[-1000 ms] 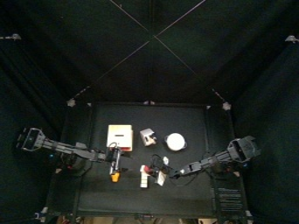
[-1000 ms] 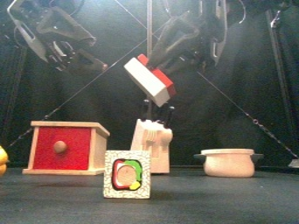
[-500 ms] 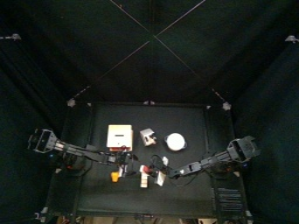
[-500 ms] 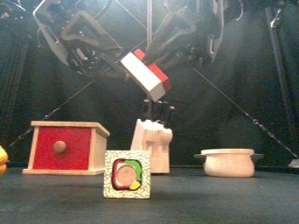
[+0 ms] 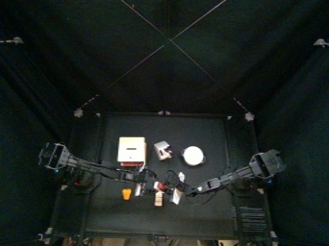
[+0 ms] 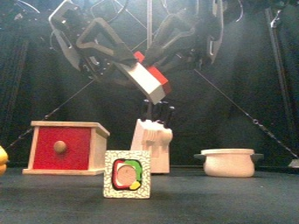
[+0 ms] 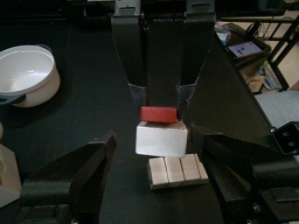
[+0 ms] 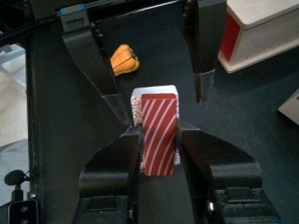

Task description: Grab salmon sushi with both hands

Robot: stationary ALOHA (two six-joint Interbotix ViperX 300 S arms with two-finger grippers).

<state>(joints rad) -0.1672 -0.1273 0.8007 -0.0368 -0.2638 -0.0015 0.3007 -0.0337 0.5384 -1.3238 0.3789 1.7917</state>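
The salmon sushi [image 6: 149,80], a small red-and-white oblong, hangs tilted in the air above the table's middle. My right gripper [image 8: 158,144] is shut on it, and its red striped top [image 8: 158,114] shows between the jaws. My left gripper [image 7: 156,144] is wide open and faces the sushi [image 7: 160,138] end on. Its two jaws stand on either side of the piece's free end, apart from it. From above, both grippers meet near the table's front, the left gripper [image 5: 146,180] close to the right gripper [image 5: 178,183].
On the table stand a red-fronted wooden box [image 6: 66,147], a pale slatted block [image 6: 156,144] under the sushi, and a white pot [image 6: 229,162]. An orange lump [image 5: 126,193] lies front left.
My left arm has swung right and brought its open jaws up to the sushi. The right gripper has kept hold of the sushi, which has barely shifted.
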